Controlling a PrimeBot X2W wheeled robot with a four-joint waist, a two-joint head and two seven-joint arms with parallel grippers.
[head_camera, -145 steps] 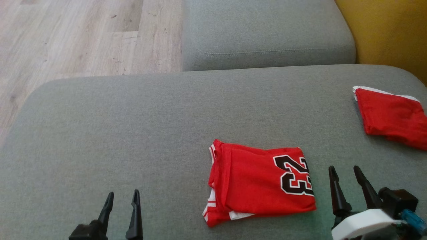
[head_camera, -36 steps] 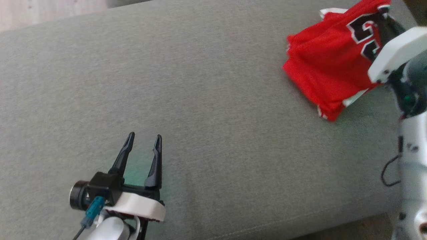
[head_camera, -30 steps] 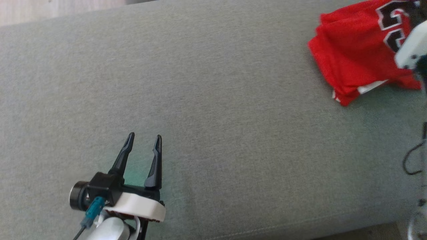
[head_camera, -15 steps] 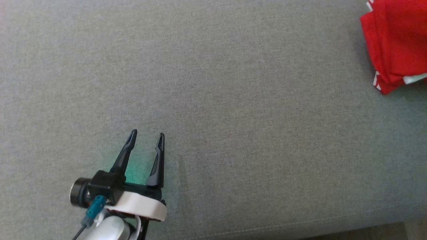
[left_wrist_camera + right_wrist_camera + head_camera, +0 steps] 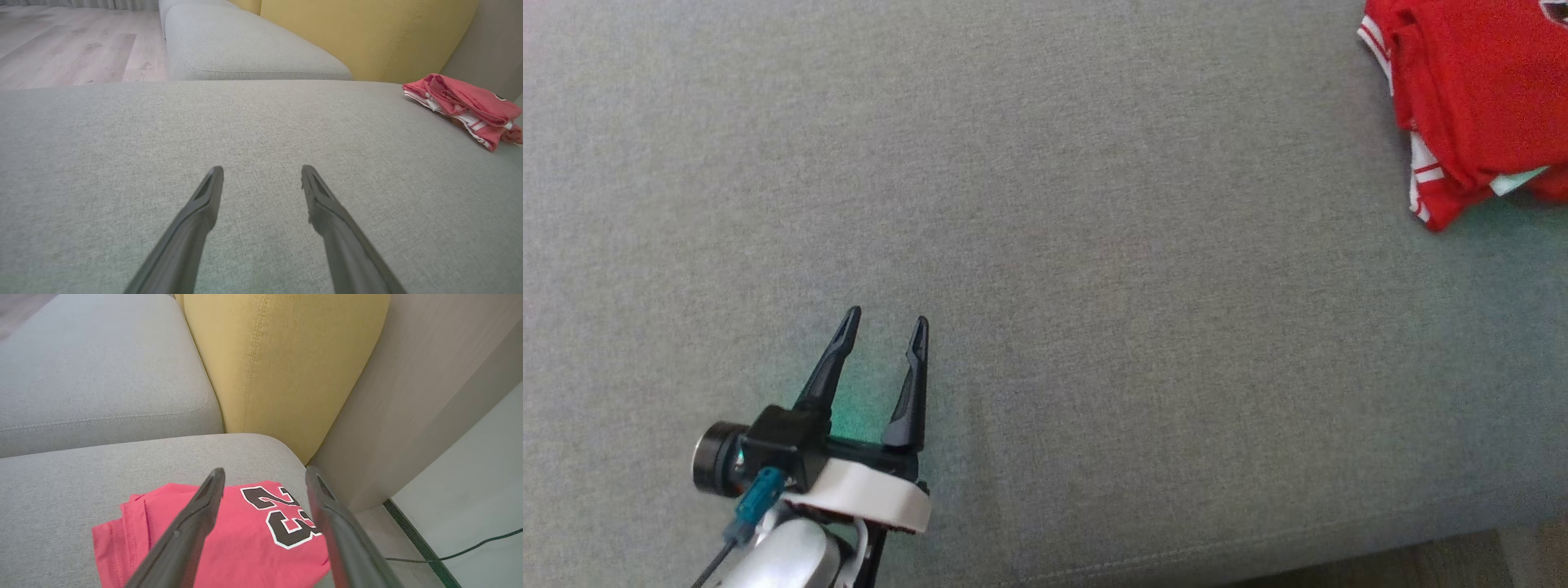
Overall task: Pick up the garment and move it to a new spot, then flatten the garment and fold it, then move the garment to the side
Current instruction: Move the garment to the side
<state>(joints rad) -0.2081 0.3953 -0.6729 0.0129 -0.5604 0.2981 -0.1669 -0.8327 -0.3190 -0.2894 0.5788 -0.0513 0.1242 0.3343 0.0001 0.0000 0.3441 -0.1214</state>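
Since a second ago my right gripper [image 5: 263, 473] has stayed open; its fingers stand apart above the folded red jersey. The garment lies flat at the right end of the grey seat cushion [image 5: 1094, 245], near the yellow cushion [image 5: 278, 355]. My left gripper [image 5: 886, 316] hovers well apart from it, fingers spread over bare fabric.
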